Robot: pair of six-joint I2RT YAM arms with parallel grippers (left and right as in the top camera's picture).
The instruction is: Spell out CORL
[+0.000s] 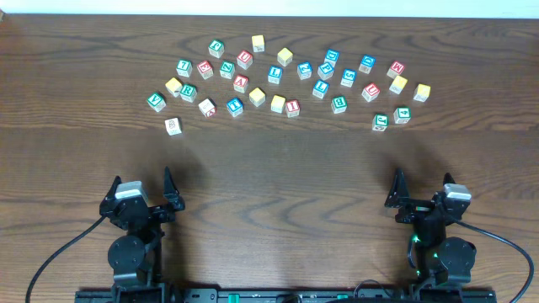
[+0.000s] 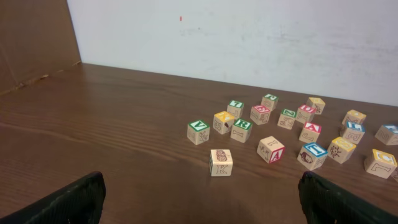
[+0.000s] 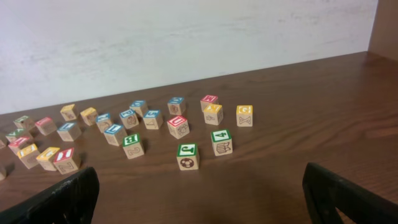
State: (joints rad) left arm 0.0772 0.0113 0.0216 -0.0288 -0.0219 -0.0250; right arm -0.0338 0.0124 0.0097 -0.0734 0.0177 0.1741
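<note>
Several wooden letter blocks with red, green, blue and yellow faces lie scattered across the far half of the table (image 1: pixel 269 168), from a green block (image 1: pixel 156 102) at the left to a yellow block (image 1: pixel 422 92) at the right. A white block (image 1: pixel 173 126) lies nearest the left arm; it also shows in the left wrist view (image 2: pixel 221 162). A green block (image 3: pixel 187 155) lies nearest the right arm. My left gripper (image 1: pixel 141 192) and right gripper (image 1: pixel 421 192) rest at the near edge, both open and empty, far from the blocks. Which blocks carry C, O, R and L I cannot tell for sure.
A white wall (image 2: pixel 249 37) stands behind the table's far edge. A brown board (image 2: pixel 31 37) stands at the far left and another (image 3: pixel 385 25) at the far right. Bare wood lies between the grippers and the blocks.
</note>
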